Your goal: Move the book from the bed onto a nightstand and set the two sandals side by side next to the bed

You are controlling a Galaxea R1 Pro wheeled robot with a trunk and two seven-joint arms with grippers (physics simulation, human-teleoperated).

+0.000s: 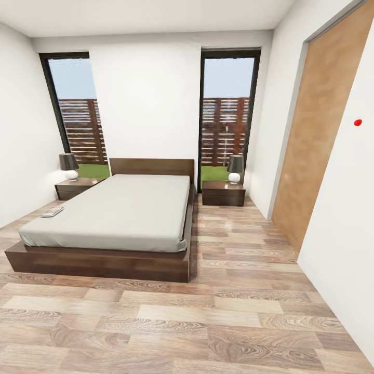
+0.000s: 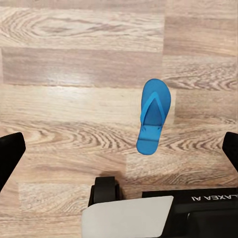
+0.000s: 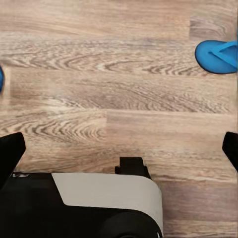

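Note:
The bed [image 1: 124,210] has a light grey mattress on a dark wooden frame and stands left of centre in the bedroom. The book [image 1: 52,211] lies flat near the mattress's left edge. A dark nightstand [image 1: 223,193] with a lamp stands right of the headboard, and another nightstand [image 1: 75,188] stands on the left. In the left wrist view a blue sandal [image 2: 153,116] lies on the plank floor below my open left gripper [image 2: 119,153]. The right wrist view has the second sandal [image 3: 218,56] at the frame's edge, well off from my open right gripper [image 3: 119,151]. A blue sliver [image 3: 1,79] sits at the opposite edge.
A tall wooden door [image 1: 319,130] is set in the right wall, which bears a small red dot [image 1: 357,122]. Two dark-framed windows flank the headboard. Wide plank floor [image 1: 208,311] spreads in front of the bed. The robot's base [image 3: 99,198] shows under both wrists.

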